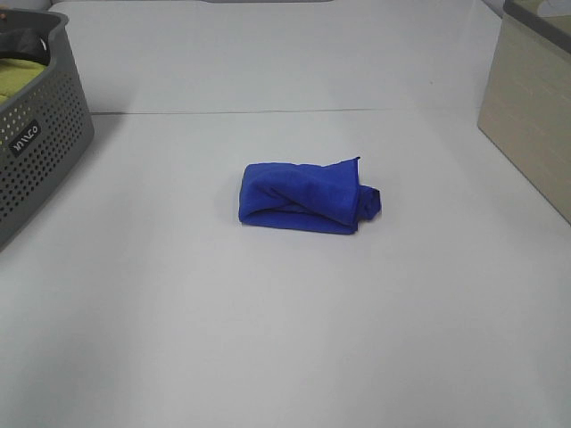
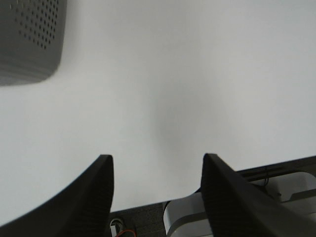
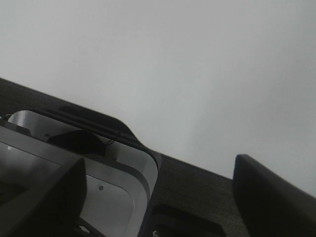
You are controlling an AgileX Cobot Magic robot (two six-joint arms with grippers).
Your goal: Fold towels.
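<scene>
The blue towel (image 1: 303, 196) lies folded into a small, thick bundle near the middle of the white table (image 1: 268, 339). It is a bit messy: 1 corner pokes up at its far right edge, and a little dark lump of cloth sticks out on its right side. Nothing touches it, and no arm shows in the high view. Far off to the left stands a grey basket (image 1: 40, 152) full of little holes, with white letters on a small label and something yellow-green (image 1: 20, 71) inside. Far off to the right stands a beige box (image 1: 531, 116). The left gripper (image 2: 157, 197) hangs over bare table with its 2 dark fingers (image 2: 86, 202) spread apart and nothing between them; a corner of the grey basket shows nearby. The right gripper (image 3: 158, 197) is wide open too, holding nothing, over the table's near edge.
</scene>
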